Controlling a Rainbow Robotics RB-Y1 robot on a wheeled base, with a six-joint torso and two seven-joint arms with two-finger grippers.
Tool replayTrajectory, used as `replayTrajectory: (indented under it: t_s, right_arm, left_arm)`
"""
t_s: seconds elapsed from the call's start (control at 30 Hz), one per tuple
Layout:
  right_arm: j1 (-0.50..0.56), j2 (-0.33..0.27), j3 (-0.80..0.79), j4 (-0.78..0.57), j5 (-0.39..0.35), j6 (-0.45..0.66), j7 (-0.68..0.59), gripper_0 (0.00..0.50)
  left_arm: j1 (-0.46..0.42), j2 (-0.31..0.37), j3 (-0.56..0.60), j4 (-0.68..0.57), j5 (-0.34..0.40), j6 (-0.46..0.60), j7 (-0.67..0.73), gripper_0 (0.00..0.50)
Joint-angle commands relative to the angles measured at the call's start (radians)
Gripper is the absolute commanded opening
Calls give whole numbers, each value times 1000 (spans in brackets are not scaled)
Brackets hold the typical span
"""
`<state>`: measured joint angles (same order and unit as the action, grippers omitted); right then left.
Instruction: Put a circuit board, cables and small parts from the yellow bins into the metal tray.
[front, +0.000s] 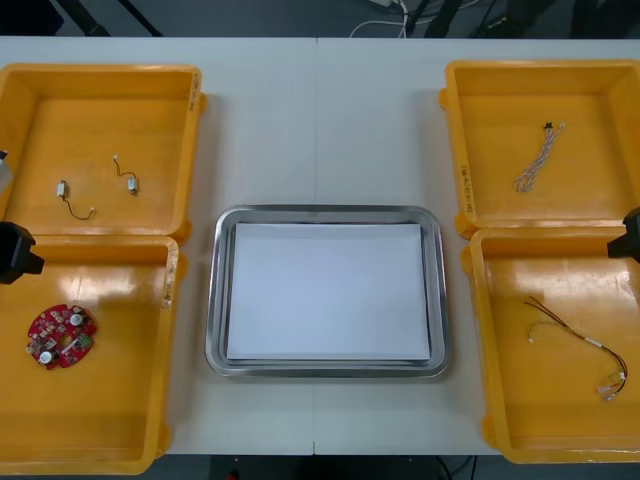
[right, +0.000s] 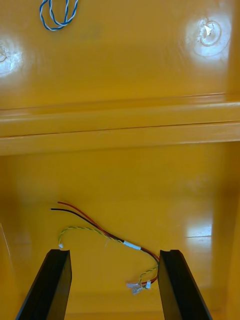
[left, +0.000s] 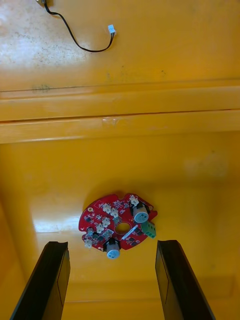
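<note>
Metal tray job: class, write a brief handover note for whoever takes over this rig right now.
Left end effector: open, empty, at the left bins' outer side, facing the circuit board in the near left bin.
Right end effector: open, empty, at the right bins' outer side, facing the red and yellow cable in the near right bin.
Far left bin: two small metal parts with black cables.
Far right bin: twisted blue and white cable.
Metal tray: white inside, nothing in it.
Done: nothing.
Left: board, cables and parts into the tray.
</note>
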<state>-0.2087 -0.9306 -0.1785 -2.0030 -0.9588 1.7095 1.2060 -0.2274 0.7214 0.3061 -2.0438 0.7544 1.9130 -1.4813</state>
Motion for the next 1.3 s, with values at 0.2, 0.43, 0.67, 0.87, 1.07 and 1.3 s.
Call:
replayTrajectory:
  t_s: [0.2,0.43,0.67,0.87,1.07,1.3]
  right_arm:
    - [69,15,-39,-60,-1,-10,49,500]
    - [144,13,-41,-80,-9,-65,53,500]
    - [238,15,-41,-100,-9,-154,53,500]
    - [273,19,-41,-108,-20,-163,81,500]
    - [313,23,-41,-114,-26,-195,119,500]
    - [388,21,-41,-114,-21,-291,164,500]
  left_arm:
    - [2,62,7,-70,33,7,233,500]
    - [8,59,7,-96,46,7,345,500]
    - [36,47,5,-124,34,7,461,500]
    - [60,27,5,-142,22,7,550,500]
    - [68,-8,5,-142,5,7,616,500]
    - [100,-54,5,-141,-38,7,630,500]
